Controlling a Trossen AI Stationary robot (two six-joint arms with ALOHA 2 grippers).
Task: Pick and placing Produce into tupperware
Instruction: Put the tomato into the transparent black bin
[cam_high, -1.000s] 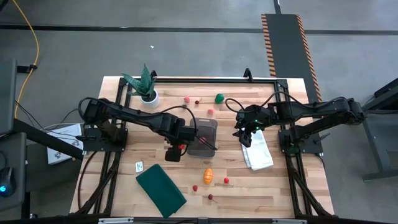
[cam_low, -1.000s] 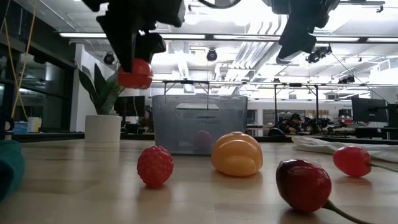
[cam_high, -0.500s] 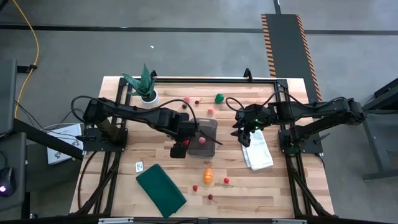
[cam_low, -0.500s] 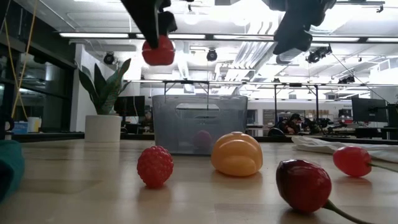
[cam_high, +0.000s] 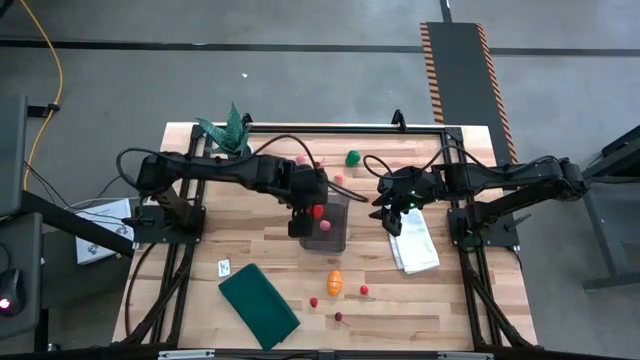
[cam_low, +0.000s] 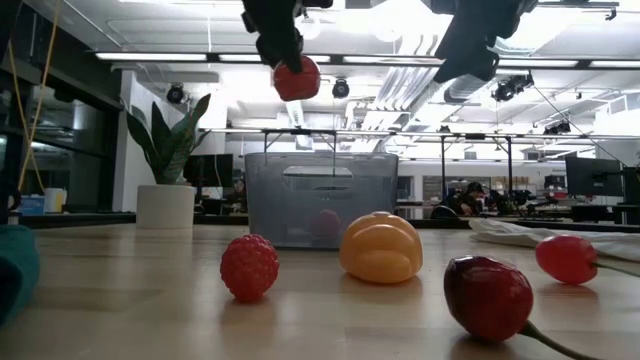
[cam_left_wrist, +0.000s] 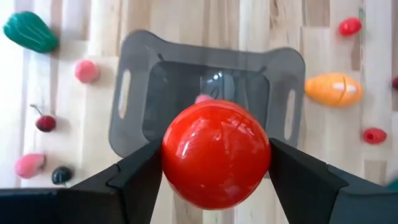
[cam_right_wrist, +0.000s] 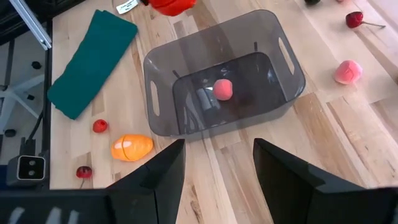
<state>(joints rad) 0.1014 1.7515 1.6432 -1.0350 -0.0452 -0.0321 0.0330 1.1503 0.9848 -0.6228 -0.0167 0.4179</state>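
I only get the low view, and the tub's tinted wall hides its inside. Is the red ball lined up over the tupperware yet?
Observer: Yes. The left gripper holds the red ball above the tupperware, near its left edge.
Operator: Anything inside already?
Observer: One small pink piece lies on its floor.
Operator: Where is the other arm?
Observer: The right gripper hovers open, just right of the tupperware, over bare wood.
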